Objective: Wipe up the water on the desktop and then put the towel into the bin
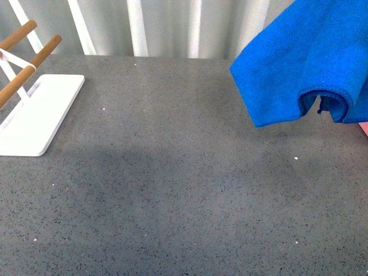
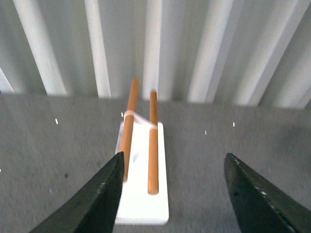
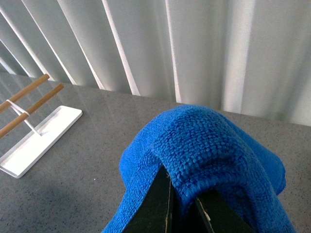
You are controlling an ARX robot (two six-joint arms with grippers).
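Item one: wide dark grey speckled stone-like surface (image 1: 172, 190), filling most of the front view; no pooled water can be made out on it, and a darker band across the lower left of the frame may be shade or damp, not distinguishable. Item two: thick bright blue microfibre towel (image 1: 293, 63), lifted clear of the surface in the upper right of the front view, hanging in a loose fold with a rolled hem lowest. Item three: right claw (image 3: 182, 194), its two dark fingers pressed onto a bunched ridge of the towel, cloth draped over and around them. Item four: left claw (image 2: 173, 158), fingers spread wide, nothing between them, hanging above the surface and facing item five. Item five: flat white tray-base rack with two wooden bars (image 1: 40, 112), at the left edge of the front view, well apart from the towel. Item six: salmon-pink smooth-sided bin (image 1: 364, 129), only a sliver visible at the right edge of the front view, just below the hanging towel. Status, as judged: wiping appears finished, since the towel is off the surface; the drop into the bin is not yet done.
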